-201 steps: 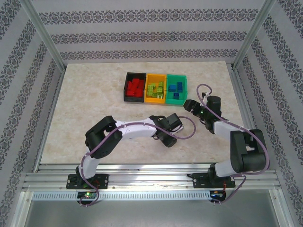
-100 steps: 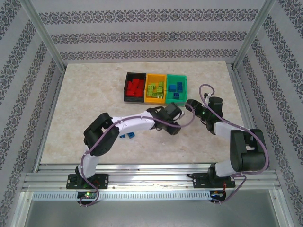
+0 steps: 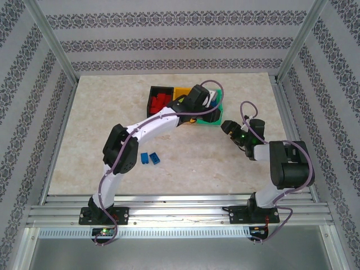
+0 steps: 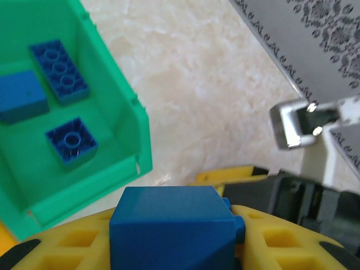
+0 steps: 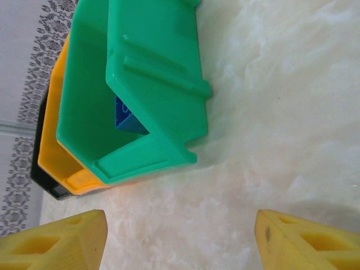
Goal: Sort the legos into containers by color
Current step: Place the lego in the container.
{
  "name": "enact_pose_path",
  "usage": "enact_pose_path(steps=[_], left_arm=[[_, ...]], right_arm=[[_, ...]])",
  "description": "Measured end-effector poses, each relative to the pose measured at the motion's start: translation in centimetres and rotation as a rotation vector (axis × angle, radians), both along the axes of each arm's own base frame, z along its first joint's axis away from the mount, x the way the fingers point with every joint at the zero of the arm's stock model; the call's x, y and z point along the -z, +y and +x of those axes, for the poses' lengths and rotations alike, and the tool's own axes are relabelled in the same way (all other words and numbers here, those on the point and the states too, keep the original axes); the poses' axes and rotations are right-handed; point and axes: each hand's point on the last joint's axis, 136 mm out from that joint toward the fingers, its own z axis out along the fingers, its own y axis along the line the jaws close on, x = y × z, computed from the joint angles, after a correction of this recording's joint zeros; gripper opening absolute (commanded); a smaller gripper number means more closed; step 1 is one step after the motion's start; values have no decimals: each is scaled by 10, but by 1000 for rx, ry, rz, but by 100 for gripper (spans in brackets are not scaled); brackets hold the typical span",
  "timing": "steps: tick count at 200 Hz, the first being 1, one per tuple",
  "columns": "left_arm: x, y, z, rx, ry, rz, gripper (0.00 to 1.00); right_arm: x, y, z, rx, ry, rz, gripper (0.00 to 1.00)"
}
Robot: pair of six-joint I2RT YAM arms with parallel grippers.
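Pinches a blue brick (image 4: 169,225) in the left gripper (image 4: 171,242), with yellow fingers (image 4: 62,242) pressed against its 2 sides and a stud poking out to the right in the left wrist view. Hangs that brick at the near corner of the green bin (image 4: 126,129); cannot tell whether over the rim or just outside it.

Counts 3 blue bricks already lying inside the green bin:
- a long one (image 4: 59,73) showing round hollows
- a smooth-faced one (image 4: 19,98) close beside it at the left
- a small square one (image 4: 71,140) nearer the camera, apart from the other 2

From above, stretches the left arm (image 3: 152,121) from its base across the table (image 3: 95,129) to the row of 3 bins at the far middle, the wrist covering part of the orange bin (image 3: 181,91) and much of the green one. Shows red bricks (image 3: 160,103) in the black bin (image 3: 152,115) at the left end of the row. Finds 2 more blue bricks (image 3: 149,158) side by side on the table near the left arm's elbow, well apart from the bins.

Holds the right gripper (image 5: 180,242) spread, with nothing between its fingers, low over the table near the right end of the row and pointed toward it. In the right wrist view, looks at the green bin's outer wall, with the orange and black bins lined up behind it. Catches a bit of blue (image 5: 126,118) inside the green bin's open front.
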Motion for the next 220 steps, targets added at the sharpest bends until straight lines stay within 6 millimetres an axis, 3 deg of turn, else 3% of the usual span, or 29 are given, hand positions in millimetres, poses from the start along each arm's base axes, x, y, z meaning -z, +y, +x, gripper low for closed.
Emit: enact_pose_path(steps=[36,85,111,122,161,201,220], left_arm=[[-6,-15,31,-33,-9,-25,33],[-8,-18,77,-100,-53,-40,34],[5,-12,89,-136,-34,-44,45],[14,-8,95,-148,-19,-43,54],[34,3,103,-175,20,-28,75],[38,5,100,-167,37,-14,76],[40,11,89,-157,61,11,76]], right_arm=[[-2,3,2,-2,-11,42,82],[-6,1,4,2,-31,50,82],[-6,-1,4,8,-32,50,82],[-6,-1,3,8,-32,50,82],[-6,-1,3,8,-34,50,82],[-8,0,4,11,-36,63,82],[-10,0,5,12,-45,65,83]])
